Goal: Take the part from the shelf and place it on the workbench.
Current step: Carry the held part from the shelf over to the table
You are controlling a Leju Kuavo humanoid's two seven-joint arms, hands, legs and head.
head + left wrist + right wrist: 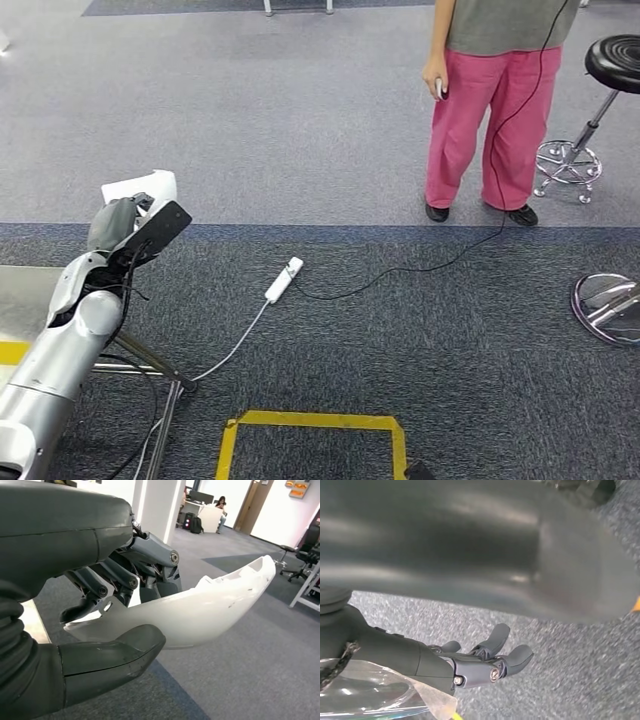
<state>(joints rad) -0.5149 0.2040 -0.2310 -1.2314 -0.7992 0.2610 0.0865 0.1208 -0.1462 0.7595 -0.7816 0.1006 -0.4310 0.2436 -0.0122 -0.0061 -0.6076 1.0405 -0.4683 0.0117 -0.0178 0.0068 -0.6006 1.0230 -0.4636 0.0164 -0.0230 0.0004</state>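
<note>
The carry was under way: the left robot hand (113, 605) held the white part (196, 612), thumb beneath it and fingers (109, 577) curled over its near end, so the part jutted forward clear of the floor, and in the head view it showed as a white edge (140, 186) beyond the raised left arm. The right robot hand (486, 660) hung low over the carpet with nothing in it, fingers loosely spread and slightly bent. Fetching from the shelf looked finished, and setting the part down was not yet done. A pale flat surface at the left edge, probably the desk (23, 290), lay below the left arm; the next move would likely call for bringing the part over it, lowering it level, and only then letting go. The room was an open office floor of grey and dark carpet (377, 340), with a yellow taped square (313, 422), a white power strip (284, 279) and its trailing cables. A person in pink trousers (490, 130) stood well apart, near a black stool (615, 65).
</note>
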